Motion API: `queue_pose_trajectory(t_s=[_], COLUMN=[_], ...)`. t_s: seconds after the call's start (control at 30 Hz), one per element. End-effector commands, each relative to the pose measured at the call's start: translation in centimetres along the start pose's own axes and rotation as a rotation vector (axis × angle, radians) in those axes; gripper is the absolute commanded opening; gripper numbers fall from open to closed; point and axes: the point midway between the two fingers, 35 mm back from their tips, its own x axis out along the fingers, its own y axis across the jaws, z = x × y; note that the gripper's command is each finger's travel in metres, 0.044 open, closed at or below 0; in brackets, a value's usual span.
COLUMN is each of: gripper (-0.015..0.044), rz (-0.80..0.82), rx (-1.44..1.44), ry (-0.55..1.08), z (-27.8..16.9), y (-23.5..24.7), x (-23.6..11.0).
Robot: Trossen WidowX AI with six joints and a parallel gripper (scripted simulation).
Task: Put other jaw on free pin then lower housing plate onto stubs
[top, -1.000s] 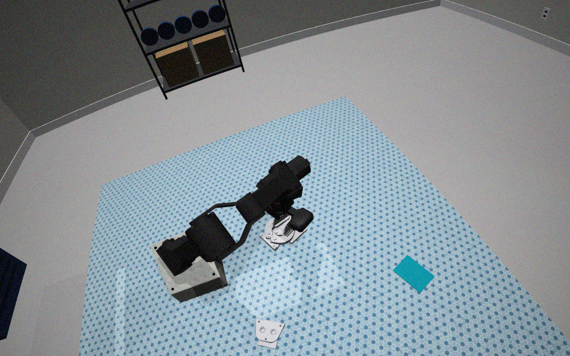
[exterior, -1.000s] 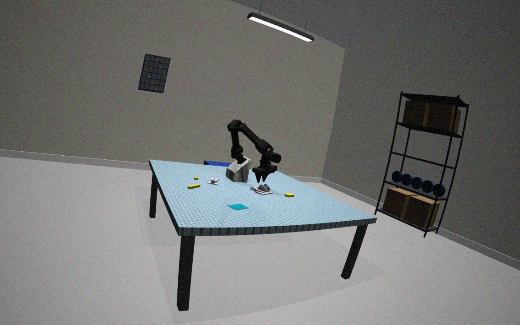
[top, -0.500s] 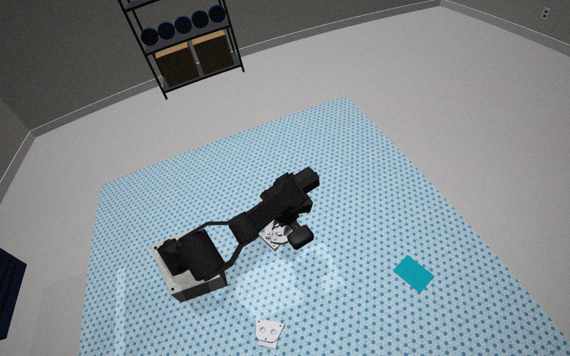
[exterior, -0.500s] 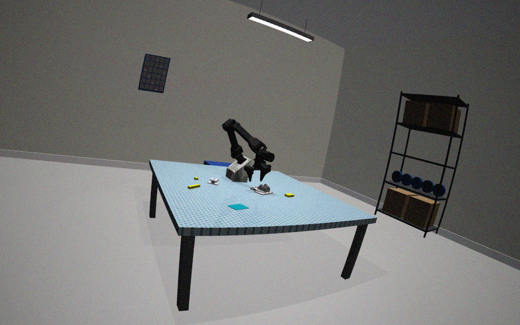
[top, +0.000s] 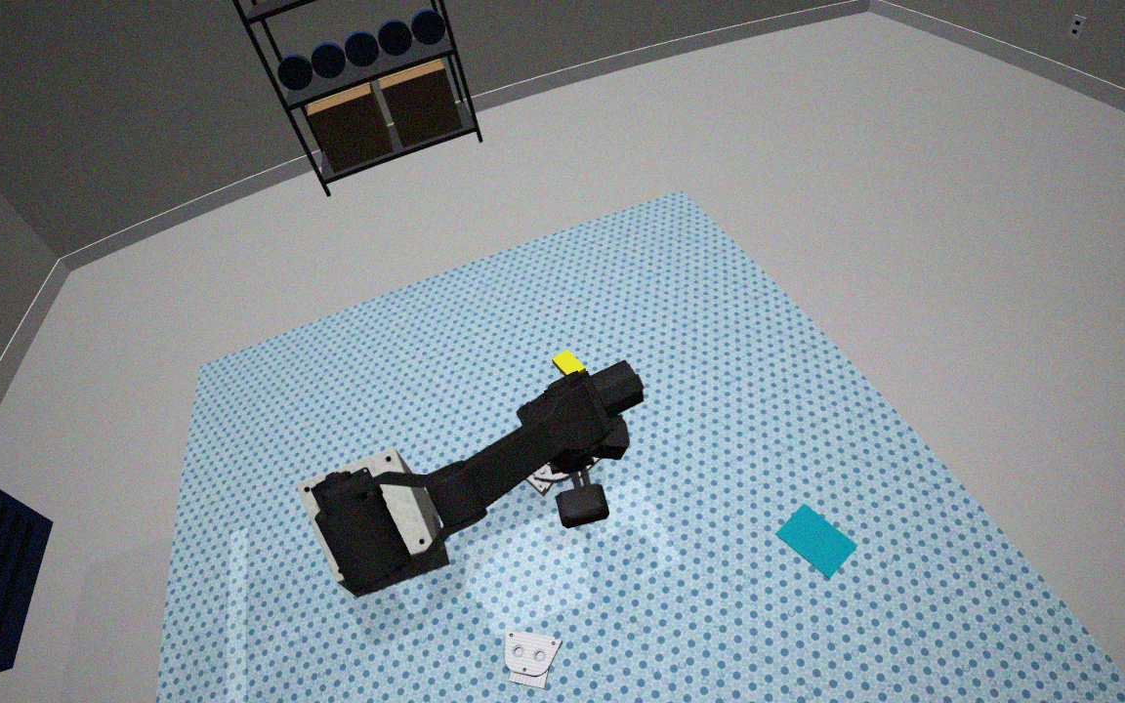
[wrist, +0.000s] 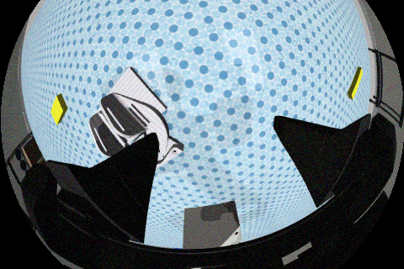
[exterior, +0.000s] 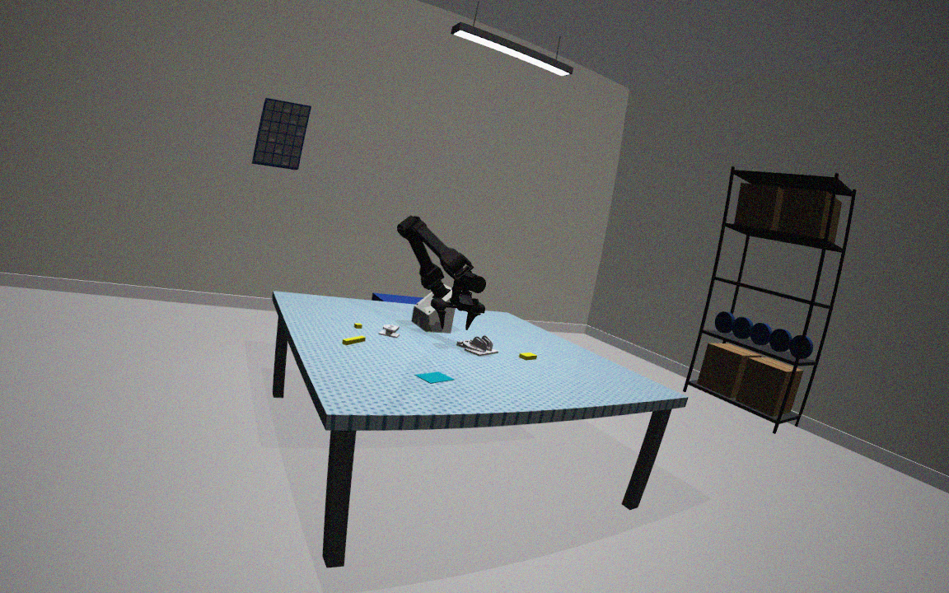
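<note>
My gripper (exterior: 455, 327) (wrist: 218, 130) is wide open and empty, raised above the table. In the wrist view its left finger overlaps the near part of the white base plate (wrist: 134, 81) (exterior: 483, 352). Two dark-sided jaws (wrist: 126, 113) (wrist: 99, 134) stand side by side on that plate. The finger hides part of the geared end, so I cannot tell whether both jaws sit on pins or whether the teeth mesh. The white housing plate (top: 531, 660) (exterior: 391, 329), with two round holes, lies on the table apart from the base plate.
A yellow block (top: 567, 361) (exterior: 527, 356) (wrist: 58, 109) lies near the base plate. A yellow bar (exterior: 353, 339) and a small yellow block (exterior: 357, 324) lie near the housing plate. A teal square (top: 815, 540) (exterior: 434, 377) lies flat. The arm's base block (top: 413, 516) (wrist: 202, 229) stands behind.
</note>
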Motion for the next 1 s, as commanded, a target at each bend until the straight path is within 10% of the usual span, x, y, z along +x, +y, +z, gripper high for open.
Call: queue_pose_trajectory(t_s=[0.0,0.97], gripper=[0.0440,0.0440], rz=[0.006,0.019], rx=[0.077,0.745], ry=[-0.003,0.001], z=[-0.2,-2.8], y=[-1.3,-9.1], x=[-0.3,-1.0])
